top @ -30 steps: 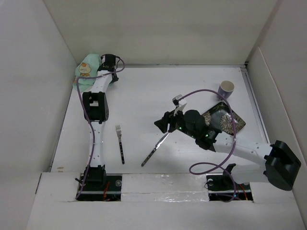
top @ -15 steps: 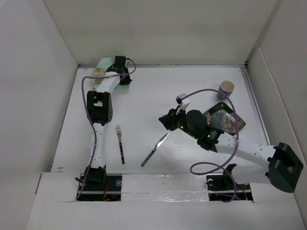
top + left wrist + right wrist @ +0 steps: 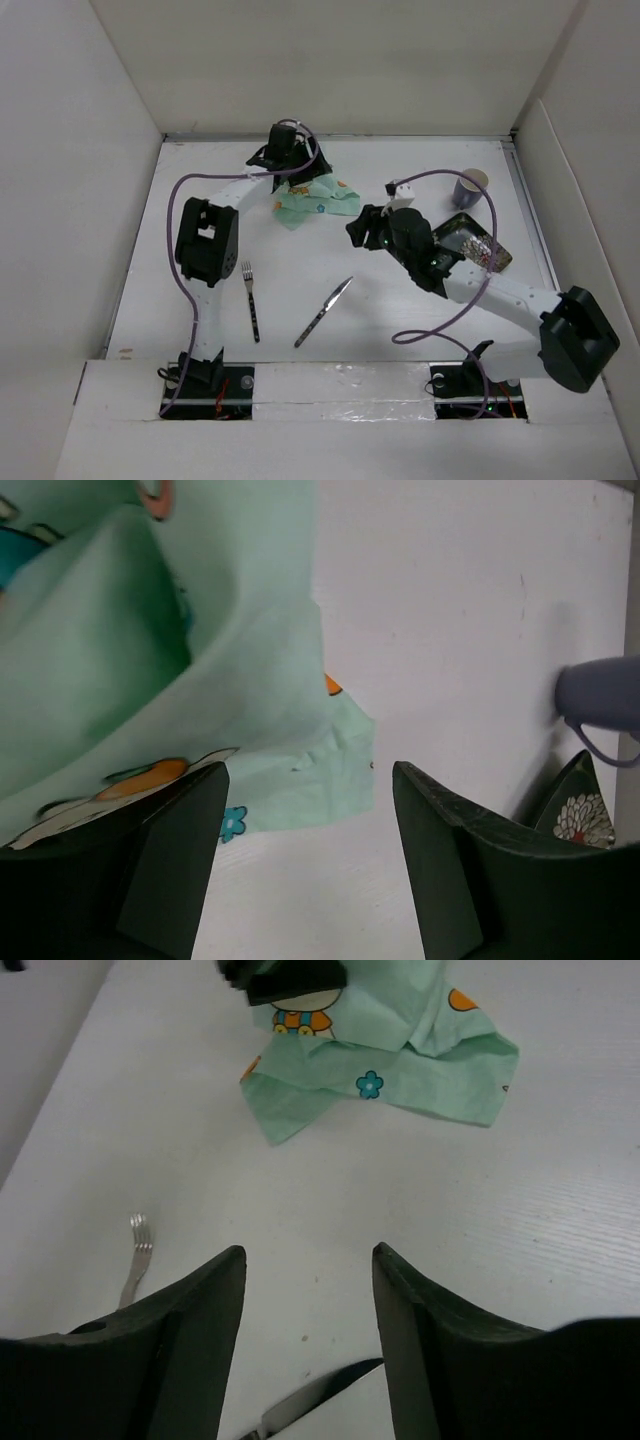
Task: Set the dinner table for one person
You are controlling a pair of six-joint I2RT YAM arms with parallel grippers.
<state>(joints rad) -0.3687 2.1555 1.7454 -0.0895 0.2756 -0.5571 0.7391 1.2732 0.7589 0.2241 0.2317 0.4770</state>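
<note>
Your worktop (image 3: 290,260) fills the view between the white panels, and it is far from set. The placemat (image 3: 315,197) lies crumpled at the far middle, just beside the left end effector (image 3: 308,780), whose fingers stand spread and pinch nothing. The fork (image 3: 250,300) and knife (image 3: 325,310) lie loose near the front. The plate (image 3: 470,245) and cup (image 3: 471,184) sit at the right. The right end effector (image 3: 308,1260) is spread too, and empty. By my judgement, you have the mat to flatten and every piece to place.

A lab cell: white panels (image 3: 330,60) wall the dinner table (image 3: 290,260).
</note>
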